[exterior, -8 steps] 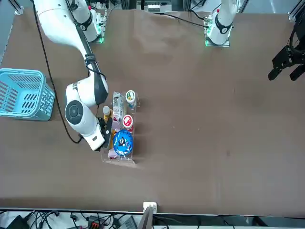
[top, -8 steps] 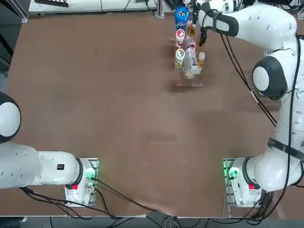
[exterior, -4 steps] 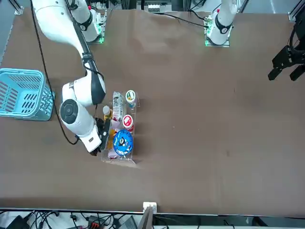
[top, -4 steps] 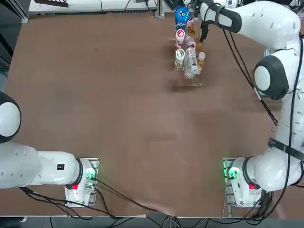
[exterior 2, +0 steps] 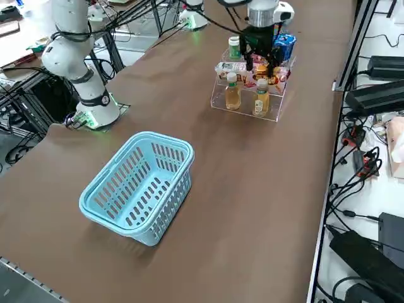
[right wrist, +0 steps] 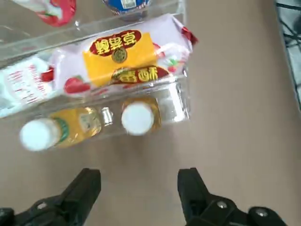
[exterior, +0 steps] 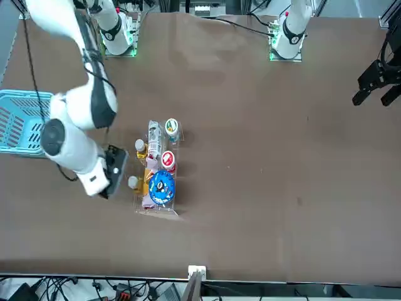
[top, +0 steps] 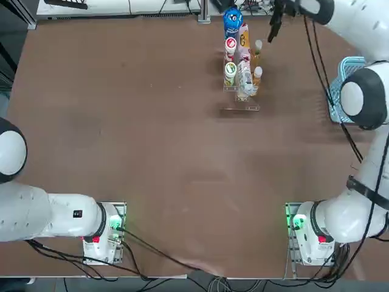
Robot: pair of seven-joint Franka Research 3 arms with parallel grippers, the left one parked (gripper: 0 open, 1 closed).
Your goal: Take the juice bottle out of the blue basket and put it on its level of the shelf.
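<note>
The juice bottle (right wrist: pixel 139 116) stands upright in the lowest, outermost row of the shelf (exterior 2: pixel 247 95), ahead of the right gripper (right wrist: pixel 141 197) and below it, clear of both fingers. A second small amber bottle (right wrist: pixel 56 132) stands just beside it in the same row. The gripper is spread wide and holds nothing. The placing looks done, so the step in hand is the retreat: lift straight away from the row, fingers kept apart, so neither white cap nor the thin front panel gets clipped. The blue basket (exterior 2: pixel 137 187) sits well behind the gripper, empty.
</note>
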